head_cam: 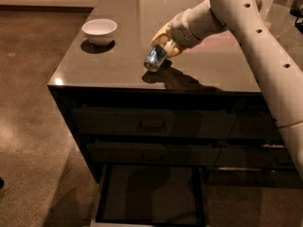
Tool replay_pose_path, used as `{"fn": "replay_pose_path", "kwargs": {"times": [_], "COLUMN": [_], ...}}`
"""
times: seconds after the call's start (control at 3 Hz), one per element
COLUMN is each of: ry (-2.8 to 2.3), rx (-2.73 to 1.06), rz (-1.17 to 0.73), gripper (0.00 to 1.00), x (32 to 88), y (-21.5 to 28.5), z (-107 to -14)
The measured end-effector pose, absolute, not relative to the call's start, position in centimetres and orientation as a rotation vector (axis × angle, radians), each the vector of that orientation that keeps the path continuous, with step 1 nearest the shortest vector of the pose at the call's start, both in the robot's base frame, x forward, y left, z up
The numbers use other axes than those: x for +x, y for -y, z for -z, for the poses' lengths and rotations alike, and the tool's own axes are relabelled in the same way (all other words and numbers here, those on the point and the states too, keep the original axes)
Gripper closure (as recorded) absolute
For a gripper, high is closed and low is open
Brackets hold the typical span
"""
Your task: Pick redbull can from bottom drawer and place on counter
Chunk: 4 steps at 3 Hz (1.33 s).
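Note:
My gripper is opening around the redbull can, a slim silver-and-blue can. The can is tilted, its shiny end pointing down and toward the camera. It hangs just above the glossy counter, near the middle, and casts a shadow under it. My pale arm reaches in from the right. The bottom drawer is pulled open below, its dark flat inside empty.
A white bowl stands on the counter's left side. Two closed drawers with handles sit above the open one. Brown speckled floor lies to the left of the cabinet.

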State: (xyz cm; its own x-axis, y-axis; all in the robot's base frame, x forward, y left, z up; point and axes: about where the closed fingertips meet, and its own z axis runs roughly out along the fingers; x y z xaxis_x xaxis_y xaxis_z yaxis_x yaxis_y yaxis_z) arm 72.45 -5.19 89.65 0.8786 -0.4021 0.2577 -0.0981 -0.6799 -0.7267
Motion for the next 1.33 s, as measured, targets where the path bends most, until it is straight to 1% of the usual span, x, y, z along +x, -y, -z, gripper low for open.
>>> {"fn": "replay_pose_path", "kwargs": {"times": [0.67,1.0,1.33], "ry": [-0.352,-0.350,-0.349], "rx": [-2.290,-2.291,-2.291], "rz": [0.508,0.504,0.515], "gripper": [0.14,0.00,0.00], "x": [72.52,72.53,72.52], "y": [4.70,4.51,4.78], "z": [-89.20,-89.01,-89.32]}}
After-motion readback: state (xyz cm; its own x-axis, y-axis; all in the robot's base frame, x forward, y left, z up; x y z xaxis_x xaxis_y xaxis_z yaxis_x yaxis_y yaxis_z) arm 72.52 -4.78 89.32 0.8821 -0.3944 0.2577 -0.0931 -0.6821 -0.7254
